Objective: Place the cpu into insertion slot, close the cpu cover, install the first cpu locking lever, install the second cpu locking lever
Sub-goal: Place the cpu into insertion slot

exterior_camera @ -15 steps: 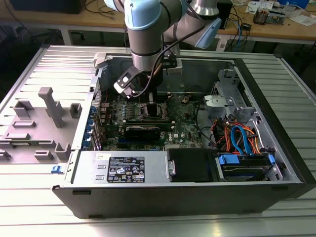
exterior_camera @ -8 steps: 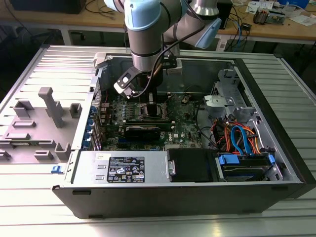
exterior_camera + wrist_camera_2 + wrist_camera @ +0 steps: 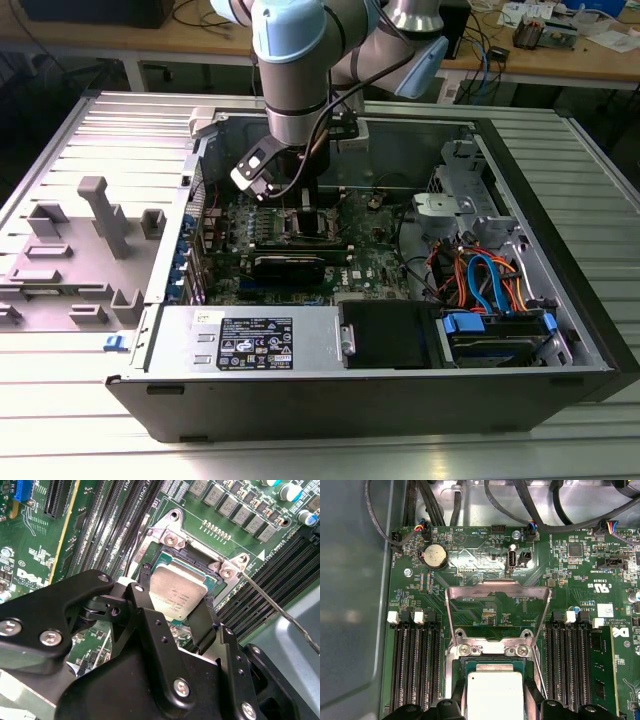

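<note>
The cpu point(image 3: 177, 592) is a silver-topped square chip, with my gripper point(image 3: 175, 607) shut on it, one black finger point(image 3: 202, 625) on each of two opposite edges. It hangs right over the insertion slot point(image 3: 200, 555), whose silver rim and dark-green inside show around it; I cannot tell whether it rests in the slot. In the first wrist view the cpu point(image 3: 495, 692) sits between the fingers above the slot point(image 3: 485, 658), and the cpu cover point(image 3: 470, 587) stands swung up and open behind it. In the exterior view my gripper point(image 3: 305, 208) reaches down into the case onto the green board.
Black memory slots point(image 3: 412, 665) flank the socket on both sides. A thin silver lever rod point(image 3: 280, 612) sticks out beside the socket. The open computer case point(image 3: 560, 300) holds cables point(image 3: 480, 280), a power supply point(image 3: 250, 340) and drive bays. A grey fixture tray point(image 3: 90, 250) lies outside.
</note>
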Action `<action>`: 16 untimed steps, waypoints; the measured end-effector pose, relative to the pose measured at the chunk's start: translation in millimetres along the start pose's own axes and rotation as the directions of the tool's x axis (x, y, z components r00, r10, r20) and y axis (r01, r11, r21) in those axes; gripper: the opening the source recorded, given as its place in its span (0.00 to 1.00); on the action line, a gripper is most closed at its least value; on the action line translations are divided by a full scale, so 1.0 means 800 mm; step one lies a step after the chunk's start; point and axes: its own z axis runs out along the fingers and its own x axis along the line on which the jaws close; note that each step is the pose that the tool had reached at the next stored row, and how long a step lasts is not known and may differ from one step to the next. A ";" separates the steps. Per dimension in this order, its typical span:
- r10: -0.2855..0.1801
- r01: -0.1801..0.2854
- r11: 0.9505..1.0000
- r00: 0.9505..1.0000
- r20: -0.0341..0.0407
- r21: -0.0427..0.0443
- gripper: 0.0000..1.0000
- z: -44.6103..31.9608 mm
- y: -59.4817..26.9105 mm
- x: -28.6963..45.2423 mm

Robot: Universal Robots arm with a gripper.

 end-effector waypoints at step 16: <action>0.002 -0.002 1.000 1.000 -0.015 0.000 0.55 -0.0014 0.000 -0.0007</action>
